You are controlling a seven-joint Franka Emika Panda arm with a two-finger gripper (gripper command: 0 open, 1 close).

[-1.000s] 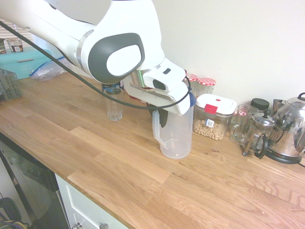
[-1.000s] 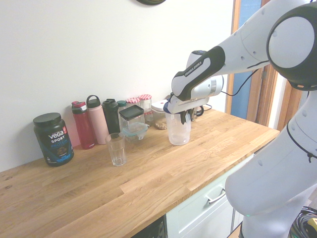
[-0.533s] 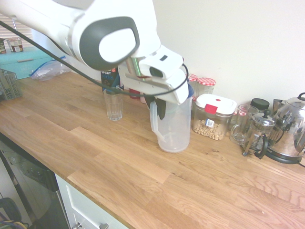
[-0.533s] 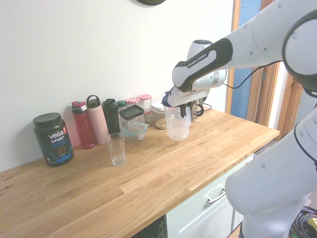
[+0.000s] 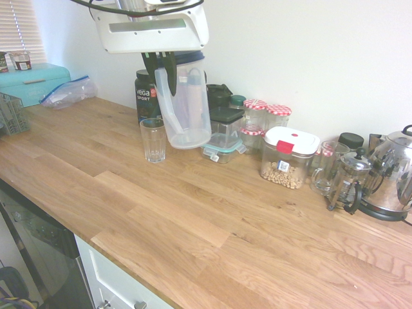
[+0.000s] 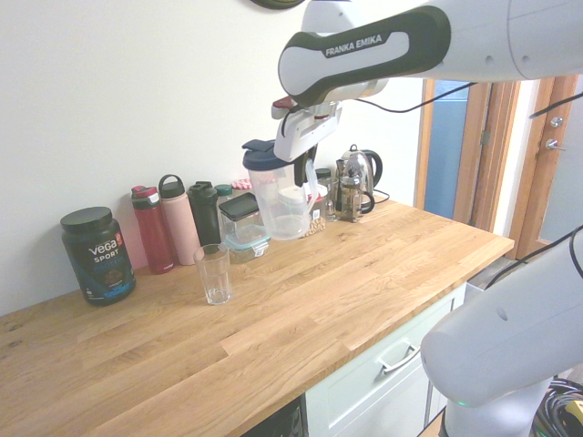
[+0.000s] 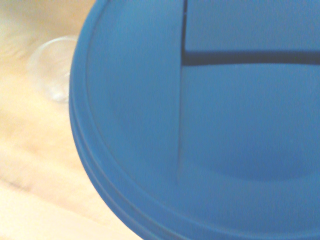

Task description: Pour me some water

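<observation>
A clear plastic pitcher [image 5: 187,106] with a blue lid [image 6: 258,151] hangs in the air above the wooden counter [image 5: 193,219], slightly tilted. My gripper [image 5: 159,68] is shut on its handle near the top, also seen in the second exterior view [image 6: 304,171]. An empty drinking glass [image 5: 153,140] stands upright on the counter just below and beside the pitcher, toward the counter's front; it stands apart from it in the second exterior view [image 6: 212,273]. The wrist view is almost filled by the blue lid [image 7: 200,125], with the glass [image 7: 50,75] beyond its rim.
Along the wall stand a Vega Sport tub [image 6: 97,255], water bottles [image 6: 178,221], lidded jars [image 5: 267,119], a food container [image 5: 288,158], a French press [image 5: 347,181] and a kettle [image 5: 394,172]. A teal box [image 5: 29,80] sits far left.
The arm has lifted the pitcher off the counter and carried it along the wall toward the glass. The grip stays shut on the handle.
</observation>
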